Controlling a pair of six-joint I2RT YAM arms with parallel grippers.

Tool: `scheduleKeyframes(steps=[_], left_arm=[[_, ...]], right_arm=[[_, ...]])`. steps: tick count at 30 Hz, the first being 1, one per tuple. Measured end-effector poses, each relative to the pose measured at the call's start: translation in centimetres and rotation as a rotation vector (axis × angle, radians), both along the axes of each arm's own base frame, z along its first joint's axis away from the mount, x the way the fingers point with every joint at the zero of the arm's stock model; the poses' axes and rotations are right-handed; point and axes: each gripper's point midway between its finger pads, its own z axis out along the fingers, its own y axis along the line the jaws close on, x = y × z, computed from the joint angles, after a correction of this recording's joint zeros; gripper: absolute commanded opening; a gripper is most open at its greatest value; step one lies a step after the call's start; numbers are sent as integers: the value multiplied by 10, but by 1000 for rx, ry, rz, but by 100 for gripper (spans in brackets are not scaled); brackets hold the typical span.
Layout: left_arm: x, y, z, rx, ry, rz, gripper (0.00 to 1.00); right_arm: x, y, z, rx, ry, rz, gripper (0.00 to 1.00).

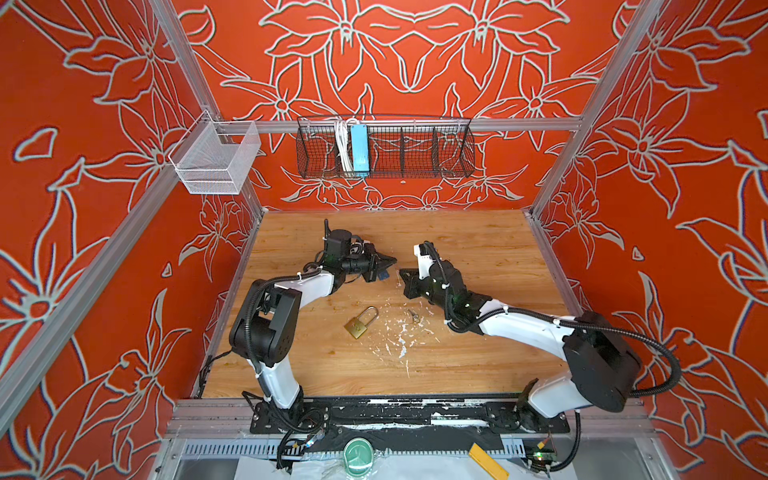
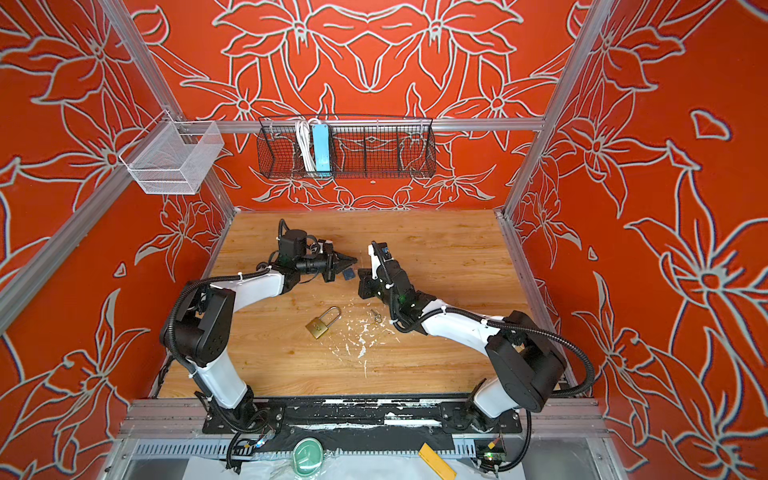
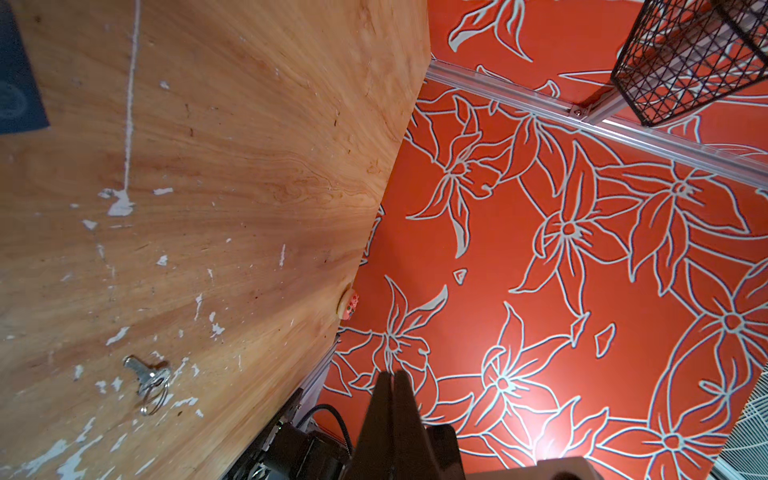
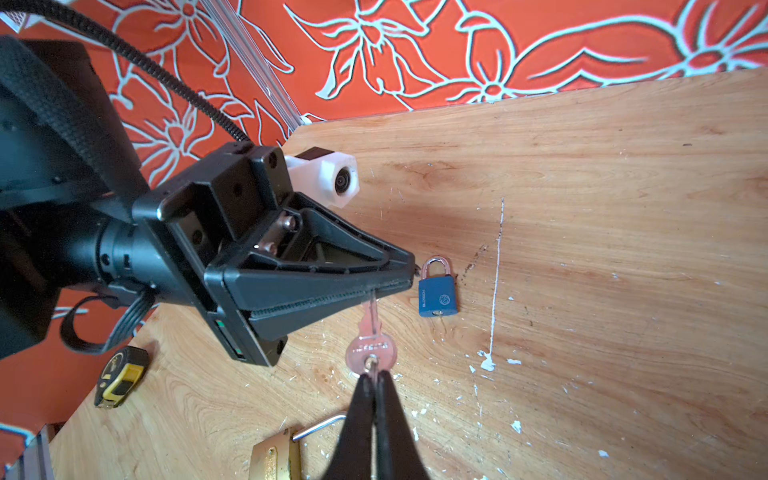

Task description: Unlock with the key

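The scratched, paint-flecked wooden worktop carries two locks, and above it the two arms meet tip to tip. The left gripper has its jaws pressed shut across the blade of a flat silver key, which hangs in the air clear of the wood. The right gripper points its jaws at the key's round bow, with only a thin slit between them. Whether they pinch the bow or stand loose cannot be told. The key's long axis runs straight out from the right jaws and crosses the left jaws about square, partway back from their tips. A brass padlock with a long steel shackle lies flat well behind both sets of jaws, towards the arms' bases; the right wrist view cuts it off at the frame edge. A small blue padlock with a steel shackle lies flat just past the left jaws' tips. Its shackle points away from the right jaws and its base end faces them, so it is much the nearer lock, and the left arm is closest to it. The coming move probably turns on freeing the blade, since the left jaws cover the part that must enter a keyway. Which lock this key fits cannot be told. A second small key on a split ring lies behind the right jaws, beside that arm. In both top views the held key is too small to make out, and the blue padlock sits half hidden under the left jaws.
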Motion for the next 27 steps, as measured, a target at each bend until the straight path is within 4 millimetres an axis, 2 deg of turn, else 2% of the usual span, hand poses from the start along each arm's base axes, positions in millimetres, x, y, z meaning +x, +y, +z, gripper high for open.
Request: scheduleKeyframes(steps=[2, 6, 11, 14, 17, 23, 27], left_arm=[[5, 5, 3, 47, -42, -1, 0], [18, 20, 18, 170, -167, 5, 0], [19, 37, 54, 341, -382, -5, 0], [7, 41, 78, 411, -535, -46, 0], [-8, 43, 98, 465, -689, -88, 0], [-53, 35, 123, 513, -972, -176, 0], [-75, 21, 133, 456, -1108, -245, 0]], right_arm=[[-1, -2, 0, 1, -1, -2, 33], [-8, -17, 2, -1, -12, -35, 39], [-16, -36, 20, 3, -69, -74, 48], [-23, -41, 36, 25, -128, -57, 57], [-34, -41, 51, 54, -185, 13, 62], [-60, -22, 85, 131, -289, 220, 65], [-72, -10, 87, 165, -310, 321, 65]])
